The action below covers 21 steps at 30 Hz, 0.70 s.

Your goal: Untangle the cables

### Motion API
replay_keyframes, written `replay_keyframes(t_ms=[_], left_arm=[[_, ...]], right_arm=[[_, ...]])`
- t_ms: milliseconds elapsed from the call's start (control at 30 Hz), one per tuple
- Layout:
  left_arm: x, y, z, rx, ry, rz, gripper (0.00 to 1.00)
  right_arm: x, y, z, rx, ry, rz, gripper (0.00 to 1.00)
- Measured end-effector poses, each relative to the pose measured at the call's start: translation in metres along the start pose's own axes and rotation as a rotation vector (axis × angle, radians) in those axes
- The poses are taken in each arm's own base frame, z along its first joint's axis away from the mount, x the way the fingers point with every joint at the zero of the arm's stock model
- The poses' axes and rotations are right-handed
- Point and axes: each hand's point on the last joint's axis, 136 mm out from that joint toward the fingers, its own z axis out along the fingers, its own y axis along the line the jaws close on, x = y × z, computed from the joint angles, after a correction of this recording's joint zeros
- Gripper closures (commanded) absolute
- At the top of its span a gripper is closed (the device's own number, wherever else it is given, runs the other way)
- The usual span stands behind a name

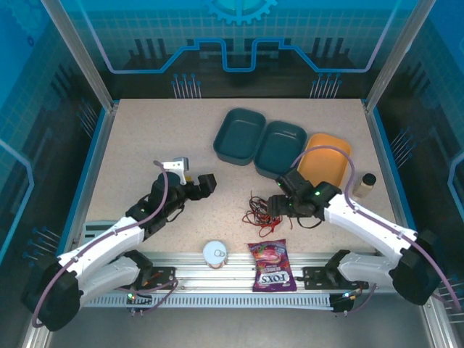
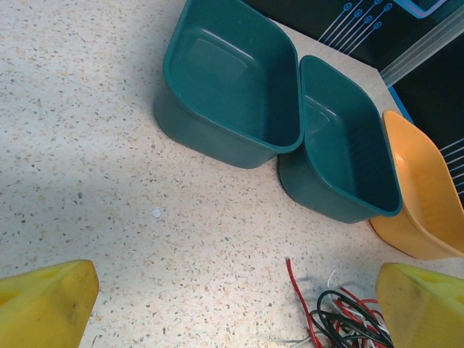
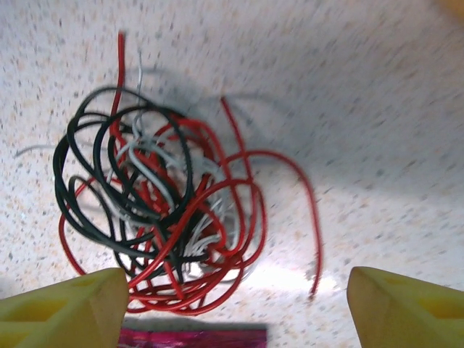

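On tbl [image 1: 145, 145]: 3 tangled cables [image 3: 167, 217]

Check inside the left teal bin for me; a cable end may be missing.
The left teal bin shows bare floor and walls, nothing lying inside. Its near rim hides a floor strip.

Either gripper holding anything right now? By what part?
Nothing held. Left gripper open, short of the cables; right gripper open over them, no wire pinched.
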Motion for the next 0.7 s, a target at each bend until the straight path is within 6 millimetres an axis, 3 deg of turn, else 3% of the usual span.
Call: replay_keyframes(t_ms=[167, 367, 533, 700], left_arm=[[0.002, 0.007, 0.004, -0.036, -0.001, -0.016, 0.01], [0.01, 0.019, 0.011, -0.09, 0.024, -0.017, 0.01], [0.009, 0.03, 0.012, -0.136, 0.015, -0.043, 0.01], [0.0, 0.048, 0.009, -0.191, -0.016, -0.122, 0.01]], right_arm=[[0.011, 0.013, 0.018, -0.014, 0.077, 0.046, 0.3], [-0.001, 0.034, 0.044, -0.039, 0.097, 0.035, 0.54], [-0.035, 0.079, 0.061, -0.099, 0.087, -0.02, 0.71], [-0.058, 0.138, 0.075, -0.176, 0.074, -0.129, 0.89]])
